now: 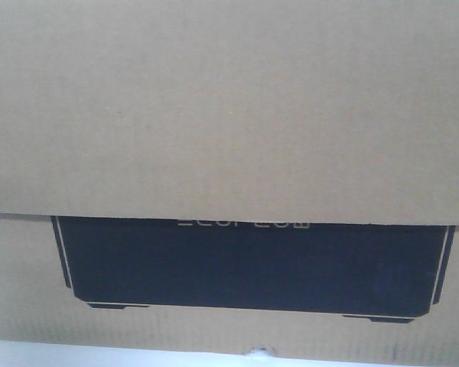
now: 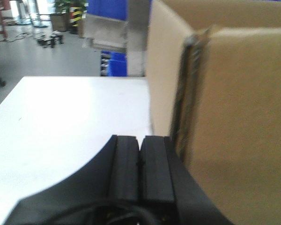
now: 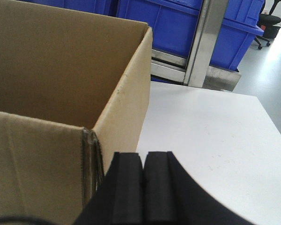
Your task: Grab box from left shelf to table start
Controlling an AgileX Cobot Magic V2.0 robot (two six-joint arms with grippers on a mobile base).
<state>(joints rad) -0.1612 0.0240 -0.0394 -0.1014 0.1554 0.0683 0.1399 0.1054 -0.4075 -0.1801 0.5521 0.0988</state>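
Both tools closed, pads together, gripping nothing: left tool (image 2: 139, 161) beside the box (image 2: 234, 122), right tool (image 3: 143, 187) at its opposite corner. Box rests on tabletop (image 3: 210, 136).

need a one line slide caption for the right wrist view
Right gripper, pads shut together and holding nothing, beside the open cardboard box on the white table, blue bins behind.
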